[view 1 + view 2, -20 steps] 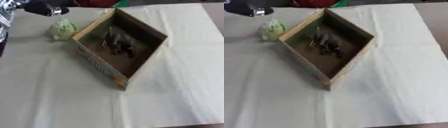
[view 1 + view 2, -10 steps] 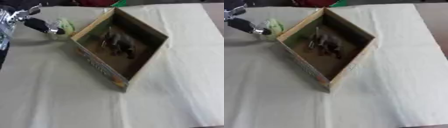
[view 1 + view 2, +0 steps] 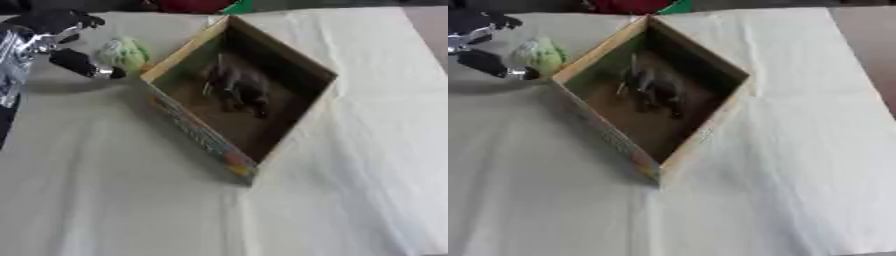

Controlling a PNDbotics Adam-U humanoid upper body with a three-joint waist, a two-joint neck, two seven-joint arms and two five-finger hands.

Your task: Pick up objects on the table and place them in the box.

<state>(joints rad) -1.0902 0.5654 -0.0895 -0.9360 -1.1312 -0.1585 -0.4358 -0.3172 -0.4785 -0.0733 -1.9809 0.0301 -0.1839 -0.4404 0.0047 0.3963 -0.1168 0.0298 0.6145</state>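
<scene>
My left eye view shows more of the left hand (image 3: 52, 37), including its silver forearm at the picture's left edge; my right eye view crops it to the dark fingers and thumb. That hand sits at the table's (image 3: 131, 200) far left, fingers spread around the green object (image 3: 122, 52) without visibly closing on it; whether they touch it I cannot tell. The green object, pale, rounded and soft-looking, lies on the white cloth just beside the box's (image 3: 605, 132) left corner. The open cardboard box stands cornerwise, holding a dark toy animal (image 3: 654, 90). Red and green shapes lie past its far corner.
</scene>
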